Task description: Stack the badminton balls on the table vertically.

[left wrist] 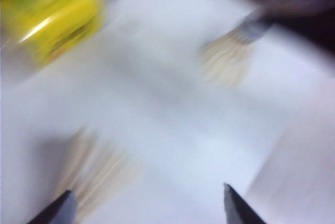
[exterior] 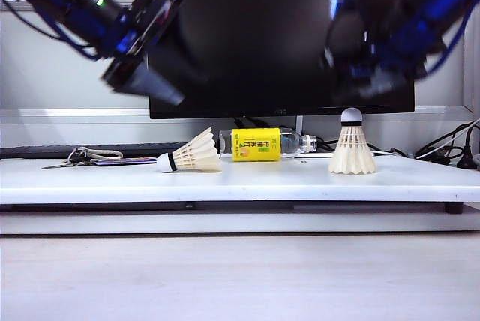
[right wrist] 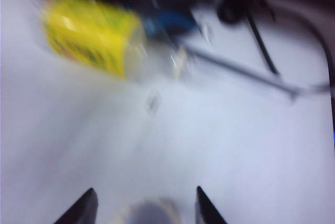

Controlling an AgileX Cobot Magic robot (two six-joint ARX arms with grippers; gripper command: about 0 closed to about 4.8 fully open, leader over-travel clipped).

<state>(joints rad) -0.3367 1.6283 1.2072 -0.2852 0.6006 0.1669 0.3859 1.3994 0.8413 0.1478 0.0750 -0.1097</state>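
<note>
A: Two shuttlecocks sat on the bench [exterior: 240,186], well apart. One lay on its side [exterior: 191,154] with its cork toward the keys [exterior: 79,157]; the other stood upright [exterior: 352,148], cork on top.

B: Pincers?

A: Left pincer [left wrist: 146,205] hung above the lying one, tips wide apart, nothing between them. Right pincer [right wrist: 144,205] hung just over the standing one's cork [right wrist: 149,212], tips apart, gripping nothing. Both wrist views were motion-blurred.

B: Risks, as judged?

A: The right arm was close over the upright shuttlecock; a brush on leaving could tip it, since it balanced only on feather tips. The lying one is a light cone and might roll or skid from a pinch on its skirt, or have its feathers crushed. Lowered off-axis onto the standing one, it could topple both.

B: Labels?

A: Clear bottle [exterior: 266,145] lay behind, between the two, with a yellow label; its print was too small to read. Monitor [exterior: 281,36] bore a small logo, unreadable
</note>
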